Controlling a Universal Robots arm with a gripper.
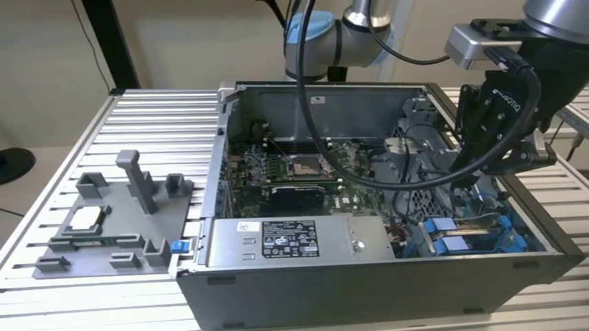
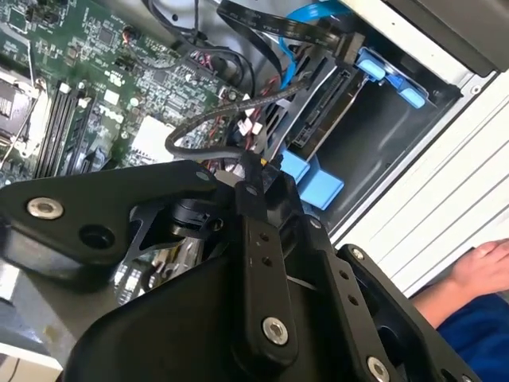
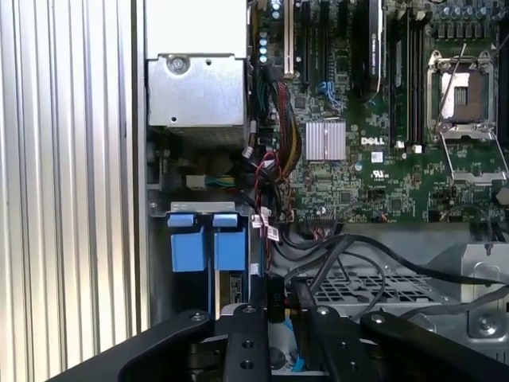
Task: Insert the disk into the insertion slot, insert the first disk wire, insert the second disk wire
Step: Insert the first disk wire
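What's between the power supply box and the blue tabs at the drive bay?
In the first wrist view, a small bundle of coloured wires lies between the power supply box and the blue tabs, with a grey metal bar just before the tabs.

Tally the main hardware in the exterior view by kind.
open computer case: 1
grey fixture tray: 1
power supply box: 1
robot arm: 1
Total: 4

Grey fixture tray on slatted table | power supply box inside open case | green motherboard just beside it
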